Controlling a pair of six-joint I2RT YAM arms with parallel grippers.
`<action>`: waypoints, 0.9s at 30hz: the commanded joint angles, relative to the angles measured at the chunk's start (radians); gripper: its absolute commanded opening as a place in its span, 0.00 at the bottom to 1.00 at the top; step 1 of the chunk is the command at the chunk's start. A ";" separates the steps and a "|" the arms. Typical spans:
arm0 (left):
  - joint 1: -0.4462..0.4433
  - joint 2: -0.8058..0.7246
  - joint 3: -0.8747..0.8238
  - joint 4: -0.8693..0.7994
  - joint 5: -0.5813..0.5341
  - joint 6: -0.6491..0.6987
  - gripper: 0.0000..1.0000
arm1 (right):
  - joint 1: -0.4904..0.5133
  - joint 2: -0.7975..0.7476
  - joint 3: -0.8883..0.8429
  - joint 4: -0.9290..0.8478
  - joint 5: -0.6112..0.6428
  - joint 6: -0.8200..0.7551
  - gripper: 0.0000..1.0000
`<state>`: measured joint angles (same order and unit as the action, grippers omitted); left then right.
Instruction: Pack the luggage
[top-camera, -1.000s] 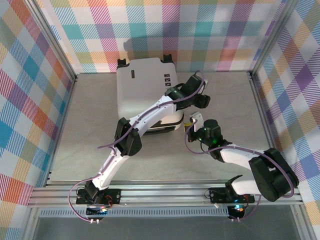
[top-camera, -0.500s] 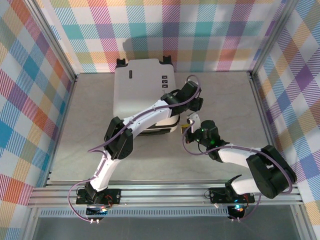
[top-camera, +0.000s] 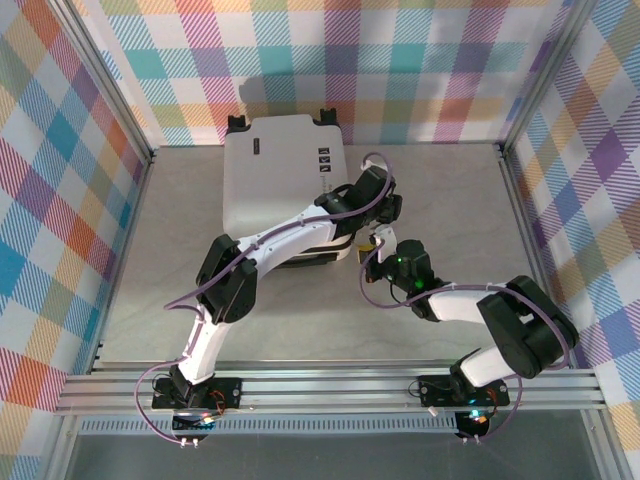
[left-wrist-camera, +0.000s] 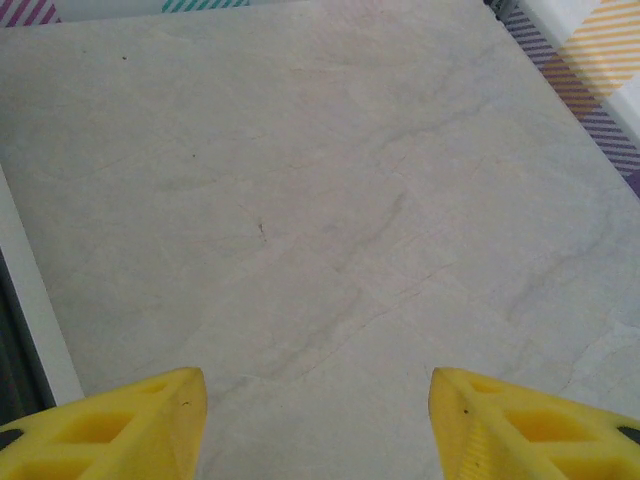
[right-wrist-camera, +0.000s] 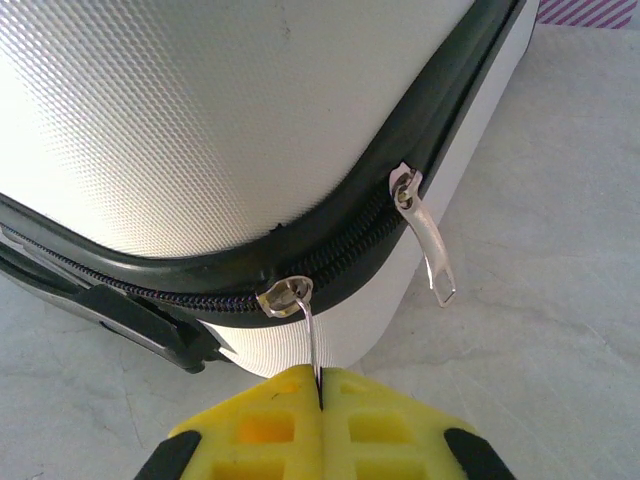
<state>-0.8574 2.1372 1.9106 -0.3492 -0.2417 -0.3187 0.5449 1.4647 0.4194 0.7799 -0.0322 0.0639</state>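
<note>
Now right gripper (right-wrist-camera: 320, 388) pinches zipper pull (right-wrist-camera: 309, 330) at luggage (right-wrist-camera: 200, 120) corner; drag steadily along seam, left gripper (left-wrist-camera: 312, 400) spread beside luggage.

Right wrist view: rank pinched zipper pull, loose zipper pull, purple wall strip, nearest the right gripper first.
1. pinched zipper pull, between the right gripper's fingers
2. loose zipper pull, up right
3. purple wall strip, far top right

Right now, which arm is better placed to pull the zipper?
Right: the right claw is shut on a zipper pull of the suitcase; the left claw is open above the table.
</note>
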 joint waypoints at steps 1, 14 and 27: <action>0.018 -0.034 -0.086 -0.218 -0.033 -0.010 0.60 | -0.047 0.021 0.043 0.142 0.230 0.061 0.00; 0.038 -0.138 -0.246 -0.180 -0.042 -0.042 0.60 | -0.012 0.023 -0.116 0.365 0.036 0.134 0.00; 0.050 -0.330 -0.487 -0.156 -0.070 -0.087 0.59 | 0.145 0.036 -0.100 0.302 0.057 0.092 0.00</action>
<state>-0.8543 1.8370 1.5036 -0.2817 -0.2039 -0.4335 0.7109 1.4979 0.3096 1.0534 -0.1020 0.1543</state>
